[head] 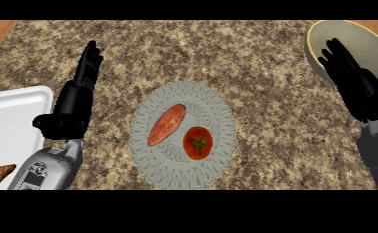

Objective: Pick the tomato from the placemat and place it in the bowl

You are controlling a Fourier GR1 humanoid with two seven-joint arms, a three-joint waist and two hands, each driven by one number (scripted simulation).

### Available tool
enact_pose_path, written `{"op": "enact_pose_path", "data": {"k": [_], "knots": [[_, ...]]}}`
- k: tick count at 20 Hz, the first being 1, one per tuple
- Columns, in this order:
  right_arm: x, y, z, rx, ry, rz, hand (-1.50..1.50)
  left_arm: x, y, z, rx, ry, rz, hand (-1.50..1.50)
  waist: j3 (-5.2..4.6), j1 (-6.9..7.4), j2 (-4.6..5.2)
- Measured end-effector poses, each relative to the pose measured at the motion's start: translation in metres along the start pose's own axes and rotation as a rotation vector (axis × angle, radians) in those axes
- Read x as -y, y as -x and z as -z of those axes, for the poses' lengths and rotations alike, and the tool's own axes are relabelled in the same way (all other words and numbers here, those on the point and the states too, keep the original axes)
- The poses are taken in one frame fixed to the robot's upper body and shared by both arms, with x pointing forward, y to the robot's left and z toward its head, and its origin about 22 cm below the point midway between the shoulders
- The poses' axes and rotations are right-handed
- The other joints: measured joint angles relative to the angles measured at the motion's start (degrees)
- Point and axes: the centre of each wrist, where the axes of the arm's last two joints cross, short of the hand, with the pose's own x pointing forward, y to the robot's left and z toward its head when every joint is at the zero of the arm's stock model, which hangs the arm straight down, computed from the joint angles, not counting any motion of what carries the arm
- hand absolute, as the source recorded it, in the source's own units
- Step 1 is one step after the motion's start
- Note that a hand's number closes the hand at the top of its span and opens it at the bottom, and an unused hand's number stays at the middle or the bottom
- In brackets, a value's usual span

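A red tomato (198,142) with a green stem lies on the round grey woven placemat (183,93) in the middle of the counter. Beside it on the mat, to its upper left, lies an elongated orange-red vegetable (167,124). A grey bowl with a yellow rim (316,31) stands at the far right corner. My right hand (352,84) hovers at the right with straight fingers, overlapping the bowl's near edge. At the left my left hand (77,97) rests open, fingers pointing away. Neither hand touches the tomato.
A white tray (18,122) sits at the left edge, with a brownish item (4,169) at its lower corner. The counter top is speckled brown granite (244,52); a wooden strip shows at the top left corner.
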Motion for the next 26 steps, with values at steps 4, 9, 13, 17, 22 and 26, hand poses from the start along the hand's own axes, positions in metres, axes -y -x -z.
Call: {"op": "enact_pose_path", "data": {"k": [4,9,13,17,22,26], "knots": [[-0.050,-0.015,0.021,0.124,-0.317,0.090,1.50,-0.004,-0.002,0.007,-0.006,0.005,0.022,0.00,1.42,2.60,0.26],[-0.103,-0.036,0.043,0.371,-0.582,0.104,-1.50,-0.011,0.002,0.011,-0.040,0.021,0.075,0.00,2.03,5.22,0.89],[-0.119,-0.028,0.054,0.504,-0.785,0.229,-1.50,-0.015,0.003,0.014,-0.070,0.019,0.095,0.00,2.21,4.94,1.23],[-0.113,-0.044,0.065,0.625,-0.910,0.154,-1.50,-0.020,0.002,0.017,-0.093,0.009,0.108,0.00,2.22,4.07,1.05],[-0.107,-0.075,0.073,0.691,-0.981,-0.102,-1.50,-0.024,0.002,0.017,-0.110,-0.003,0.118,0.00,2.13,2.99,0.64],[-0.120,-0.094,0.074,0.747,-1.043,-0.332,-1.50,-0.026,0.007,0.016,-0.126,-0.014,0.124,0.00,2.04,2.13,0.37]]}}
